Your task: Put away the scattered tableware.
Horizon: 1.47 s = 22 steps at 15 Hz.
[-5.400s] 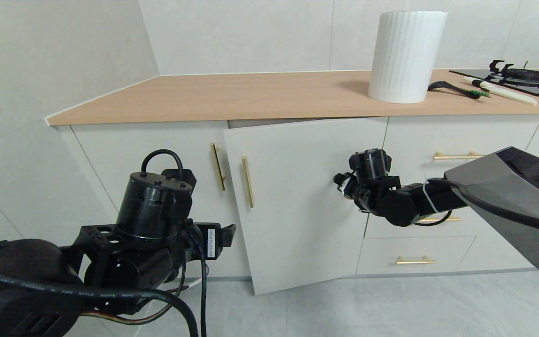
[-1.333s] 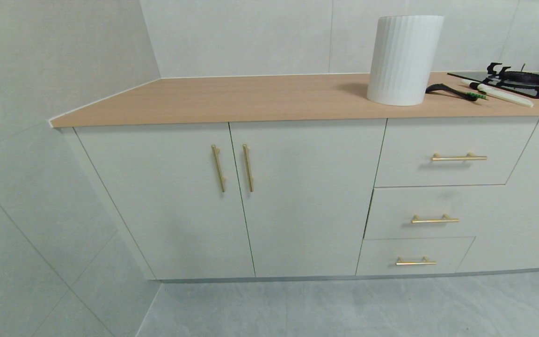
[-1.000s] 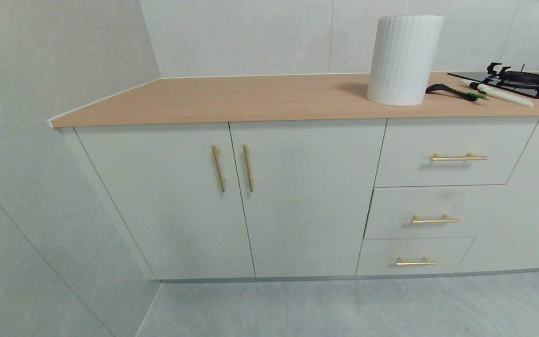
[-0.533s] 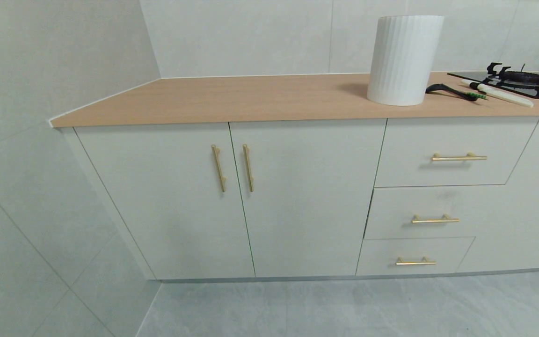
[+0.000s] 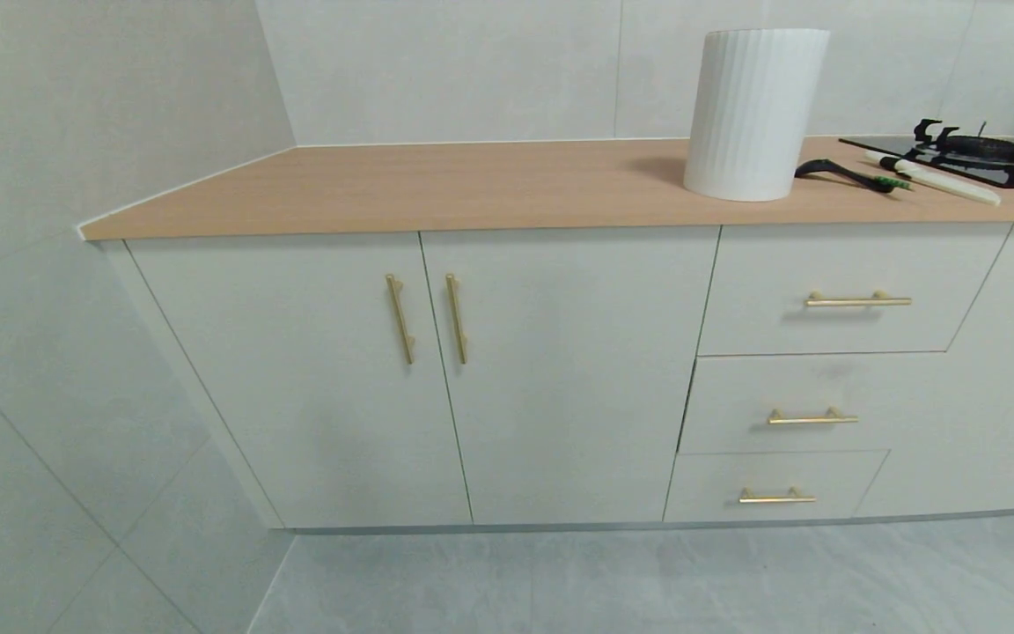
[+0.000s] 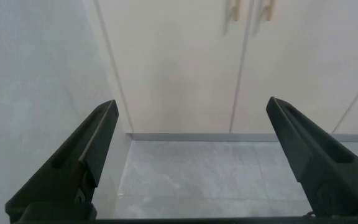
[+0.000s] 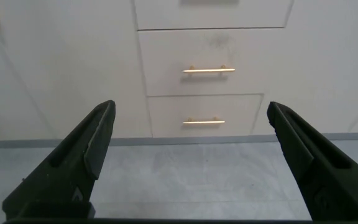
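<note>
A tall white ribbed holder stands on the wooden counter. Beside it lie a black utensil and a white-handled knife, near the hob. Both cabinet doors below are closed. My left gripper is open, held low above the floor and facing the cabinet base. My right gripper is open too, low before the two lower drawers, with nothing between its fingers.
Three drawers with gold handles sit right of the double doors. A tiled wall closes the left side. Grey floor tiles stretch in front of the cabinets.
Since 5.4 s ago the right cabinet door has closed and both arms have dropped out of the head view. In the last half second the camera has shifted slightly.
</note>
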Tool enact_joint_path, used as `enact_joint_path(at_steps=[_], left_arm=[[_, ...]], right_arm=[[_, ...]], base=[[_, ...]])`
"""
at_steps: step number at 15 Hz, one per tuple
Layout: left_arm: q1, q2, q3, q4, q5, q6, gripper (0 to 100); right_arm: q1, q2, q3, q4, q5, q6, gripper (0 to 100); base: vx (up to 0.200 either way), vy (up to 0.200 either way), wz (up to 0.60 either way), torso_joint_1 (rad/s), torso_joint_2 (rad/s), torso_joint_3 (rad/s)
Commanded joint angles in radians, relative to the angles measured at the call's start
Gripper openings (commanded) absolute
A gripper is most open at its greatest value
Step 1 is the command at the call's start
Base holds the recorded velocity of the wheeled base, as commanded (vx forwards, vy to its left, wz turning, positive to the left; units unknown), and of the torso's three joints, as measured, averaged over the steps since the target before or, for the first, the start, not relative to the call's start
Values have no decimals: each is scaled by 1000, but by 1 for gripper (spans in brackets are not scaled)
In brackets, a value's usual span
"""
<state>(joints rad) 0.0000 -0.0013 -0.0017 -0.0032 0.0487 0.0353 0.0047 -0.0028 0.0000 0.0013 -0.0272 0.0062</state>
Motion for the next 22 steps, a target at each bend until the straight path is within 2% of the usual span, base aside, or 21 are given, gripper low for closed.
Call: enact_joint_path(at_steps=[1, 6, 8, 15, 22], left_arm=[[0, 1, 0, 0, 0, 0, 100], [0, 1, 0, 0, 0, -6, 100], [0, 1, 0, 0, 0, -29, 100], [0, 1, 0, 0, 0, -31, 100], [0, 1, 0, 0, 0, -29, 100]], right_arm=[[0, 3, 0, 0, 0, 0, 100], [0, 3, 0, -1, 0, 1, 100], [0, 3, 0, -1, 0, 1, 100], [0, 3, 0, 0, 0, 1, 100], [0, 3, 0, -1, 0, 1, 100]], base=[[0, -200, 0, 7, 7, -2], [0, -200, 0, 2, 2, 4], [0, 0, 0, 0, 0, 0], [0, 0, 0, 0, 0, 0], [200, 0, 0, 6, 2, 0]])
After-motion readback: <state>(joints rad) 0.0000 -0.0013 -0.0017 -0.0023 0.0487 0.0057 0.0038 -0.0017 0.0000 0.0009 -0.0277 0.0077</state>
